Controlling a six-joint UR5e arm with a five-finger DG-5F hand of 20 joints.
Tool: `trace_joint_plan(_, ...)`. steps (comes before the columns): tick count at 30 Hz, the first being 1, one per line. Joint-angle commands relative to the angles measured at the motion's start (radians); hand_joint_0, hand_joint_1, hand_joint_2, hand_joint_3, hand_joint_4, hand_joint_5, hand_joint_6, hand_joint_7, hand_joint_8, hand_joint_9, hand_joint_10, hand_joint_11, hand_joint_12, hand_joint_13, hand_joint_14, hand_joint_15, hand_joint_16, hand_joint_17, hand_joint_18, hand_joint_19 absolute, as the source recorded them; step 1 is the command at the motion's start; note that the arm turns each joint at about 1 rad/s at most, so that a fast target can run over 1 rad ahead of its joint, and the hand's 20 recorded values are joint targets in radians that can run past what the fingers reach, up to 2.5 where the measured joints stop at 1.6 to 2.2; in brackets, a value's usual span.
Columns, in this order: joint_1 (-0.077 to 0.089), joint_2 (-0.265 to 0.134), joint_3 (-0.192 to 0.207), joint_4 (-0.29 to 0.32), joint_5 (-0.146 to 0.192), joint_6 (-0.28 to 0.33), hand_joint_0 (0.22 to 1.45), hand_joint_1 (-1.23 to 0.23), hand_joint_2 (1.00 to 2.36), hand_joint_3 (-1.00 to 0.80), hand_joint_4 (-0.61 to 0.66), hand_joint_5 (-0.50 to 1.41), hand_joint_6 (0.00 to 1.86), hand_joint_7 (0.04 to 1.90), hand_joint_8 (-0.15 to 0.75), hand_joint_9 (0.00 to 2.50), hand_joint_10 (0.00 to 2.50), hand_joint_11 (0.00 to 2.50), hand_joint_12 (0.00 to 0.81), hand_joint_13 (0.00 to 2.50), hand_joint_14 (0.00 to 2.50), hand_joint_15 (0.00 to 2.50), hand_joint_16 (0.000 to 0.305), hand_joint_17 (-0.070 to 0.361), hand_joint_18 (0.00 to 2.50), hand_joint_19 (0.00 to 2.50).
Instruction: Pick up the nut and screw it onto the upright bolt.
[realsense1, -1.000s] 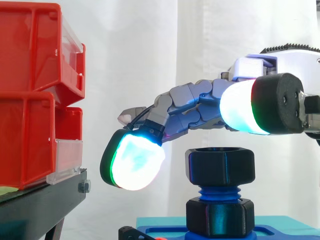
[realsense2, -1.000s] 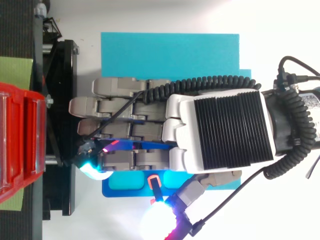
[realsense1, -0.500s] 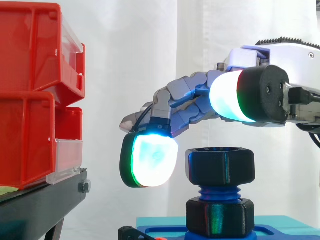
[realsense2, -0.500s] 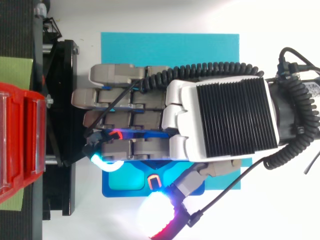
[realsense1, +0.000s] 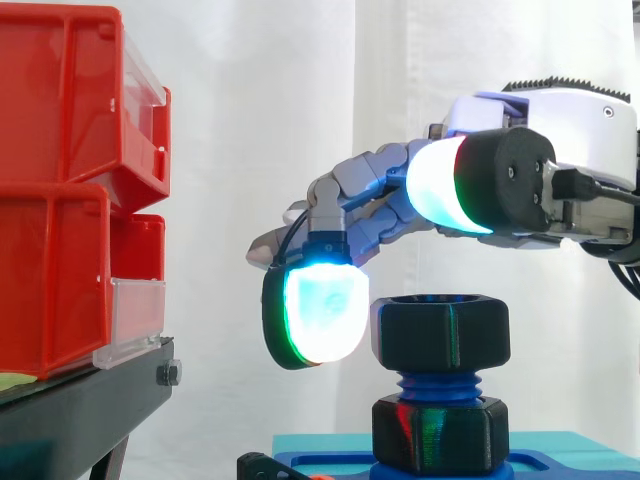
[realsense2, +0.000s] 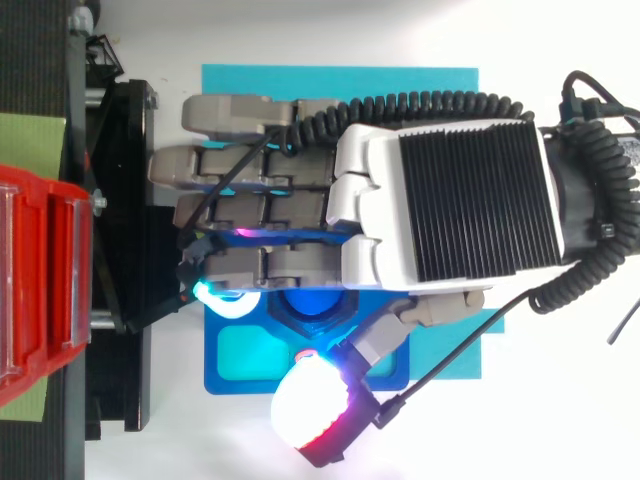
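Hand (realsense2: 440, 200) hovers with fingers loosely bent and spread, gripping nothing, its thumb (realsense1: 445, 190) held wide. Beneath the palm the black nut (realsense1: 440, 335) sits atop the blue bolt (realsense1: 437, 385), with one fingertip pad (realsense1: 322, 312) just beside its flank. The nut looks like rigid, light, smooth plastic; its opposing flat faces seem the surest hold.

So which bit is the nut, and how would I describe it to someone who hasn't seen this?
Right of the red bins, a blue base carries an upright blue threaded bolt. The nut is the black hexagonal piece on the bolt's top, under the hand. A similar black piece sits below at the base; the nut is the upper one, with threads showing beneath.
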Motion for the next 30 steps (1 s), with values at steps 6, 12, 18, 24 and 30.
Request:
trace_joint_plan(6, -0.008, 0.0, 0.0, 0.032, -0.015, 0.0, 0.51, -0.24, 1.0, -0.5, 0.2, 0.04, 0.5, 1.19, 0.248, 1.05, 0.0, 0.0, 0.149, 0.55, 0.0, 0.0, 0.013, 0.029, 0.22, 0.0)
trace_joint_plan(12, -0.012, 0.0, 0.0, 0.044, -0.018, 0.0, 0.52, -0.25, 1.0, -0.5, 0.19, 0.05, 0.5, 1.23, 0.247, 1.15, 0.0, 0.0, 0.143, 0.61, 0.0, 0.0, 0.012, 0.026, 0.25, 0.0)
trace_joint_plan(18, -0.023, 0.0, 0.0, 0.039, -0.018, 0.0, 0.52, -0.27, 1.0, -0.5, 0.17, 0.05, 0.5, 1.26, 0.248, 1.15, 0.0, 0.0, 0.143, 0.58, 0.0, 0.0, 0.011, 0.025, 0.23, 0.0)
trace_joint_plan(24, -0.026, 0.0, 0.0, 0.044, -0.028, 0.0, 0.52, -0.27, 1.0, -0.5, 0.16, 0.06, 0.5, 1.3, 0.244, 1.19, 0.0, 0.0, 0.141, 0.59, 0.0, 0.0, 0.011, 0.025, 0.24, 0.0)
trace_joint_plan(30, -0.026, 0.0, 0.0, 0.064, -0.043, 0.0, 0.51, -0.27, 1.0, -0.5, 0.26, 0.0, 0.5, 1.13, 0.229, 0.92, 0.0, 0.0, 0.192, 0.32, 0.0, 0.0, 0.018, 0.041, 0.0, 0.0)
